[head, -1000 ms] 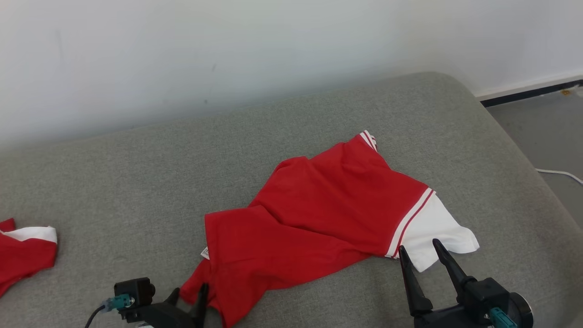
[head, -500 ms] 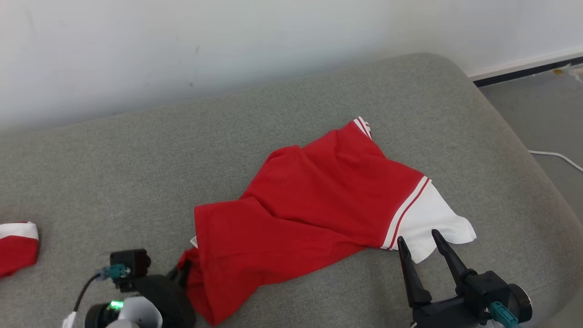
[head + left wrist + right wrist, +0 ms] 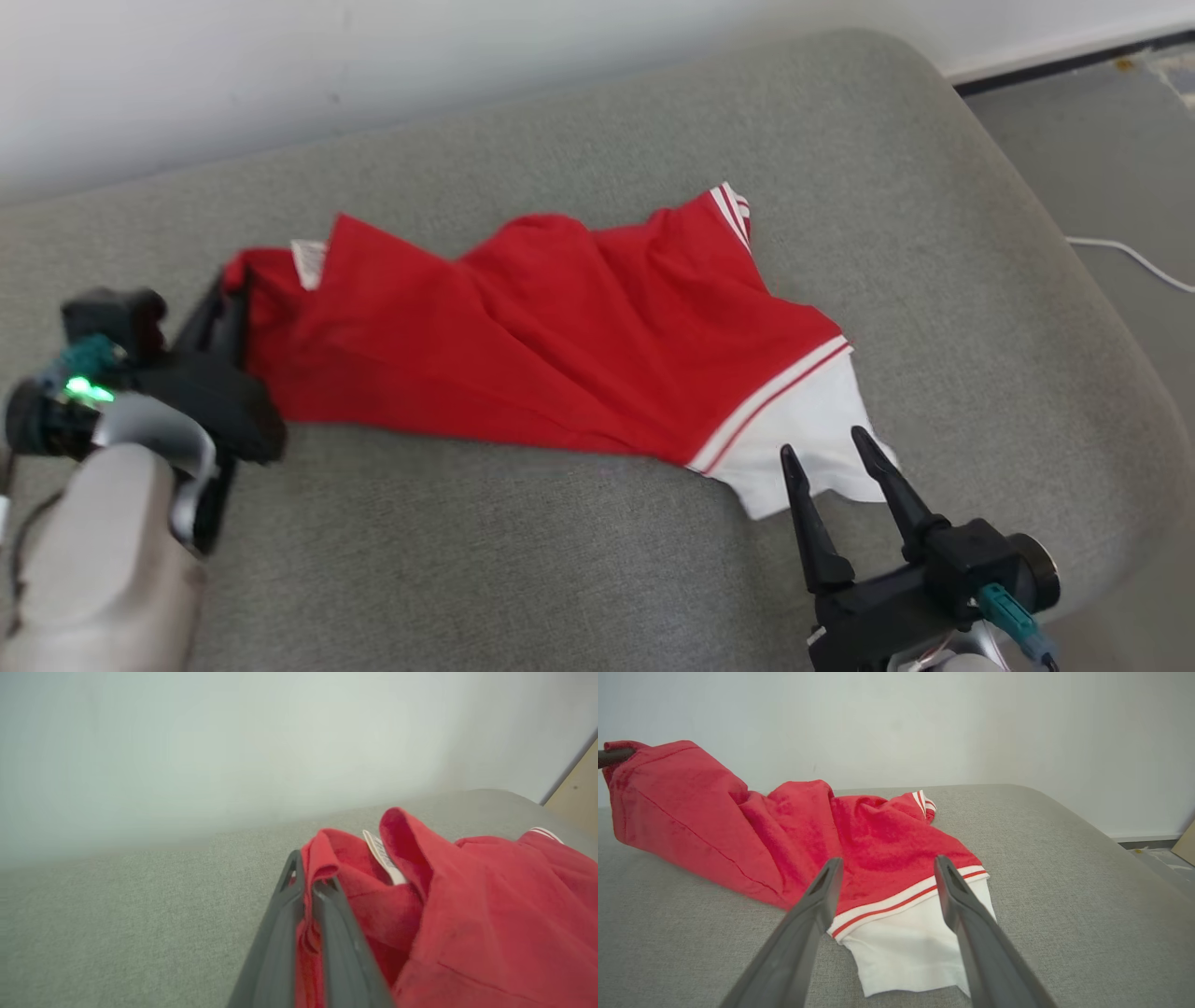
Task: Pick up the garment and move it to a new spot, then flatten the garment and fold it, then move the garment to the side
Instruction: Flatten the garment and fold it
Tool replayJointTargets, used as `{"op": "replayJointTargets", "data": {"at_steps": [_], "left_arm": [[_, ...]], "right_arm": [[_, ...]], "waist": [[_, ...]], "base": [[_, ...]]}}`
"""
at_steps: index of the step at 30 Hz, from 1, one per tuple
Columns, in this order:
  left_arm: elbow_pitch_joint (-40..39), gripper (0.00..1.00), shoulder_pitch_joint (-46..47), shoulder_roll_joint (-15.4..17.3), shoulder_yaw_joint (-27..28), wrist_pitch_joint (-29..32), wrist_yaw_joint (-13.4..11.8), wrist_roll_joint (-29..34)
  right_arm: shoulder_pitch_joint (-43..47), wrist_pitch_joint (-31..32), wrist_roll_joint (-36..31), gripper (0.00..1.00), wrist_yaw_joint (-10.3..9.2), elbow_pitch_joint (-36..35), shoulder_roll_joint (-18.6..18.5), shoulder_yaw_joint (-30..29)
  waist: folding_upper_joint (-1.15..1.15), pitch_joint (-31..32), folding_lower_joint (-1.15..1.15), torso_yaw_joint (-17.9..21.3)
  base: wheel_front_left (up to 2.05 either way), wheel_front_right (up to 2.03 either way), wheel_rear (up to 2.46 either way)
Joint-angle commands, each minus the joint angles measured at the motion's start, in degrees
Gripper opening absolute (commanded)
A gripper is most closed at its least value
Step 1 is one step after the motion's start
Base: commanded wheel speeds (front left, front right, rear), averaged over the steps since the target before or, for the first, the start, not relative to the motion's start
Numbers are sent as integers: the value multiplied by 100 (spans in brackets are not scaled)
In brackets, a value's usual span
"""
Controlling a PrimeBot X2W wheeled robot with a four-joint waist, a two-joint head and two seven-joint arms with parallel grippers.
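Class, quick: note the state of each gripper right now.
Left gripper: closed on the edge of the red garment.
Right gripper: open, holding nothing.

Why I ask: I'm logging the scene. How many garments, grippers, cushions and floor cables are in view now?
garment: 1
grippers: 2 (left gripper, right gripper)
grey cushion: 1
white floor cable: 1
Total: 5

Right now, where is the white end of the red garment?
The white end lies at the head view's lower right on the grey cushion, just ahead of the open right gripper.
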State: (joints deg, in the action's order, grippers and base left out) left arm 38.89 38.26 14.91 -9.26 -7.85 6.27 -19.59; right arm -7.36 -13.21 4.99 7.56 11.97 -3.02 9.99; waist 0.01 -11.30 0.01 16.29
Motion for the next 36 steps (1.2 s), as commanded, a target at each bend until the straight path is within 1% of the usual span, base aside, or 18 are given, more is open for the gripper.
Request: {"op": "replayJointTargets", "data": {"at_steps": [1,5,6,7,9,13,17,20,23,26,30,36], "left_arm": [[131,0,208,145,45,-37,-45,78],[378,0,502,319,97,-86,-123,117],[440,15,543,335,128,-105,-121,73],[489,100,577,333,143,-153,-111,35],[596,100,653,342,145,-227,-78,0],[766,100,698,231,88,-312,-60,-41],[941,100,734,158,19,-381,-35,-80],[1027,100,781,117,-52,-318,9,-111],[1128,100,814,46,-149,-56,47,-202],[1247,100,827,-54,-262,467,90,-395],[1350,100,879,-156,-377,1270,111,-699],[1285,100,773,-229,-429,1938,117,-996]], "right_arm": [[-98,-45,51,100,-15,11,4,61],[-223,-55,65,100,-15,54,5,170],[-242,-59,66,100,-15,67,6,189],[-254,-71,73,100,-15,80,7,194],[-269,-91,78,100,-15,91,7,163],[-232,-93,71,100,-15,99,9,104],[-229,-86,74,100,-15,144,6,104],[-204,-64,55,100,-15,188,-18,156],[-163,-42,60,100,-15,210,-19,177],[-130,-16,86,100,-15,237,-17,220],[-70,-13,132,100,-15,225,-15,273],[-38,-18,149,100,-15,187,-51,236]], "waist": [[-1,-279,-1,230],[-1,-461,-1,351],[-1,-497,-1,367],[-1,-520,-1,370],[-1,-556,-1,332],[-1,-519,-1,191],[-1,-356,-1,-36],[-1,-225,-1,-165],[-1,-98,-1,-236],[-1,-10,-1,-233],[-1,29,-1,-160],[-1,4,-1,-38]], "base": [[0,0,0],[0,0,0],[0,0,0],[0,0,0],[0,0,0],[0,0,0],[0,0,0],[0,0,0],[0,0,0],[0,0,0],[0,0,0],[0,0,0]]}}
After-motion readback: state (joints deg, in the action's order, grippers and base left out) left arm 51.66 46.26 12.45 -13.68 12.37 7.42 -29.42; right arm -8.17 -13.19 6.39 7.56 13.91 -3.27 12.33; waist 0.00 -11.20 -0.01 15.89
